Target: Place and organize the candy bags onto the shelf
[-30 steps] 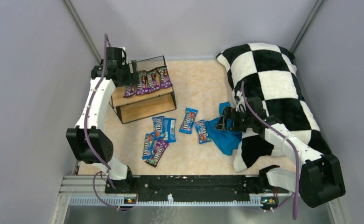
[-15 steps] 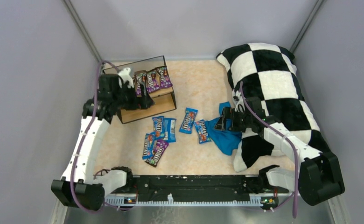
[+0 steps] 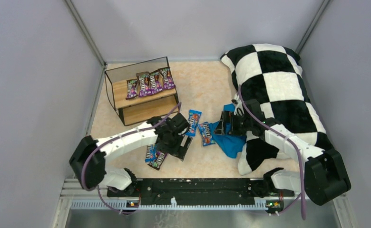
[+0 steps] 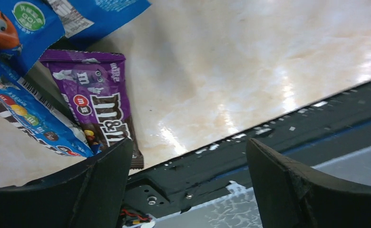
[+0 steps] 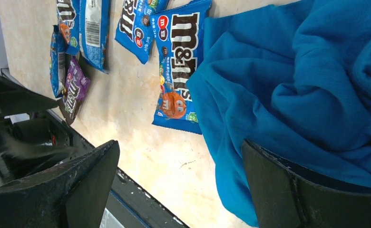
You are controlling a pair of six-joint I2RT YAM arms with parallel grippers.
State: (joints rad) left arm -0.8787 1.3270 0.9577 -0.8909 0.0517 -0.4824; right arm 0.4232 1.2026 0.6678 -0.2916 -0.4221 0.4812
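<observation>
The shelf (image 3: 126,97) stands at the back left, with several purple candy bags (image 3: 150,82) in a row on its top board. More candy bags lie on the floor: two blue ones (image 3: 193,120) (image 3: 206,134) and a purple one (image 3: 160,159) beside a blue one. My left gripper (image 3: 181,146) hangs open over the floor just right of that purple bag (image 4: 98,102), nothing between its fingers (image 4: 102,185). Over the edge of the blue cloth (image 5: 307,95), next to a blue bag (image 5: 179,66), my right gripper (image 5: 179,161) is open and empty.
A big black-and-white checkered pillow (image 3: 278,90) fills the right side. The blue cloth (image 3: 232,138) lies crumpled against it. The black base rail (image 3: 198,186) runs along the near edge, close under my left gripper. Grey walls enclose the table.
My left arm has swung away from the shelf's top board down to the floor bags near the front, its jaws now wide. The right arm has barely shifted.
</observation>
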